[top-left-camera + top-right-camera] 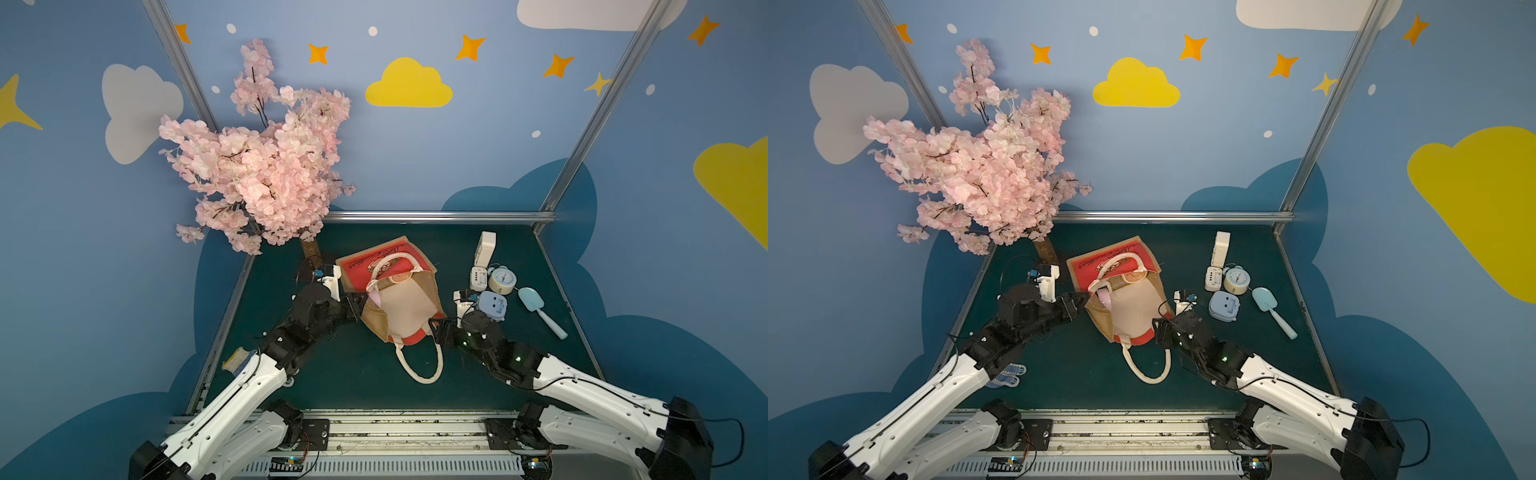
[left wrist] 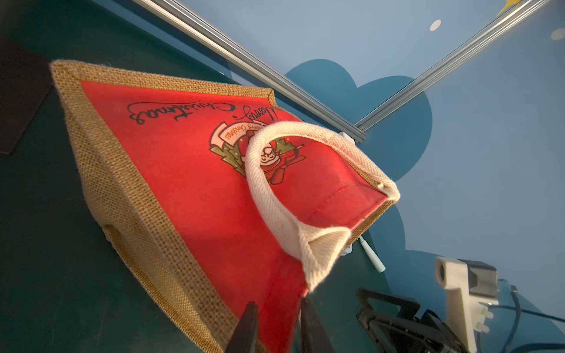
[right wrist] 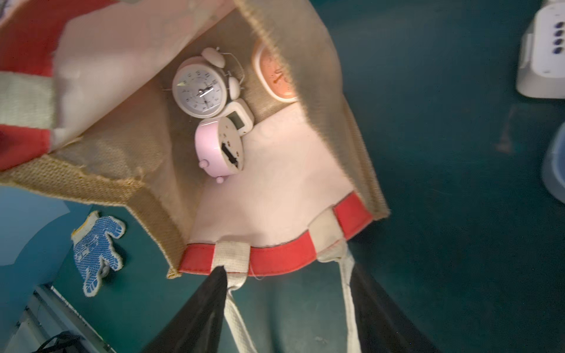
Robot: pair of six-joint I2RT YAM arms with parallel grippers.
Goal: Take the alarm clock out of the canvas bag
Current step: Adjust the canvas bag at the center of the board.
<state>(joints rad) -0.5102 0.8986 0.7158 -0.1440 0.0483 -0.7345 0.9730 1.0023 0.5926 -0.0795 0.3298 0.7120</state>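
The canvas bag (image 1: pixel 374 266) (image 1: pixel 1129 309) lies on its side mid-table, its mouth toward the front. My left gripper (image 1: pixel 360 300) (image 2: pixel 279 305) is part open at the raised red rim (image 2: pixel 275 290), not yet shut on it. Inside, in the right wrist view, lie a white twin-bell alarm clock (image 3: pixel 200 87), a pink clock (image 3: pixel 218 149) face down, a small white digital one (image 3: pixel 240 117) and an orange one (image 3: pixel 275 73) half hidden by the jute side. My right gripper (image 1: pixel 436 328) (image 3: pixel 287 272) stands open at the lower rim, both straps of the cream handle (image 1: pixel 419 376) between its fingers.
Right of the bag stand a pale blue twin-bell clock (image 1: pixel 502 280), a blue square clock (image 1: pixel 492 306), a white device (image 1: pixel 478 278), a white box (image 1: pixel 486 247) and a blue scoop (image 1: pixel 536 303). A pink blossom tree (image 1: pixel 257 166) overhangs the back left. A dotted glove (image 1: pixel 1007 374) lies front left.
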